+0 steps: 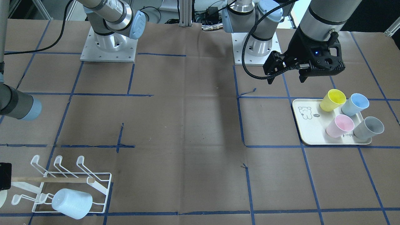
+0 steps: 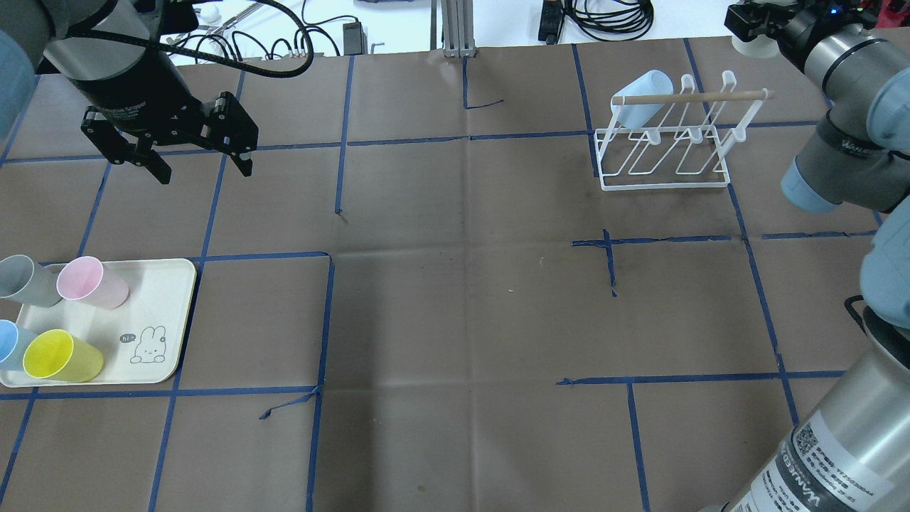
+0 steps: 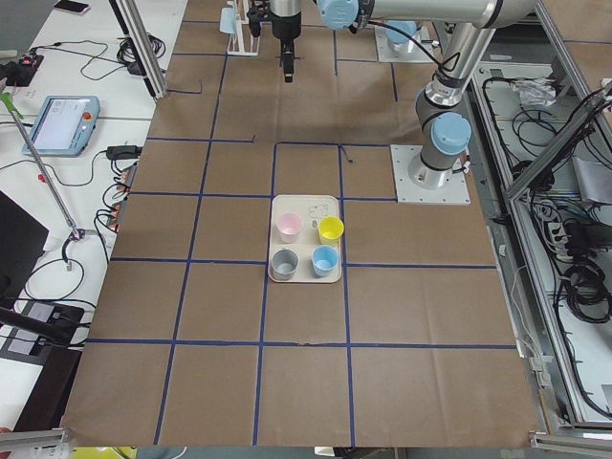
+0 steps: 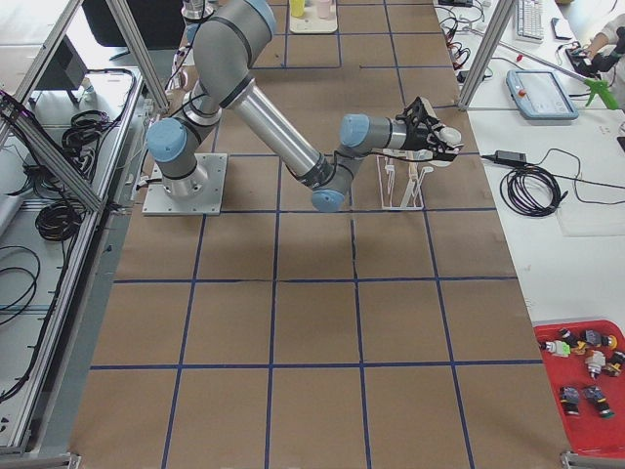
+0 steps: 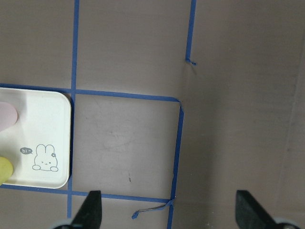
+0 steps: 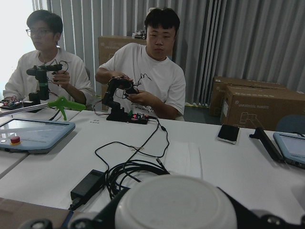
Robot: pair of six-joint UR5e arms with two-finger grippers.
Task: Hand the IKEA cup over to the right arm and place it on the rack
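Right pincer (image 4: 430,132): clamped on a white cup (image 6: 175,202), the cup's bottom toward its own camera. The handover looked done, I'd say.
White cup: up in the air near the rack (image 2: 668,186), out beyond the tip of the wooden dowel (image 2: 697,96), and not yet on a prong.
Rack: white wire, with one pale blue cup (image 2: 640,96) tilted over a corner prong. The other prongs were free, so there was room for this one.
Left pincer (image 2: 205,165): jaws wide apart and nothing in them. It hung above the table near the tray (image 1: 307,131), handy for the next pick, by my guess.
Tray: a yellow cup (image 1: 332,100), pink cup (image 1: 340,126), grey cup (image 1: 368,128) and blue cup (image 1: 354,104) stood mouth up, bunched at one end.
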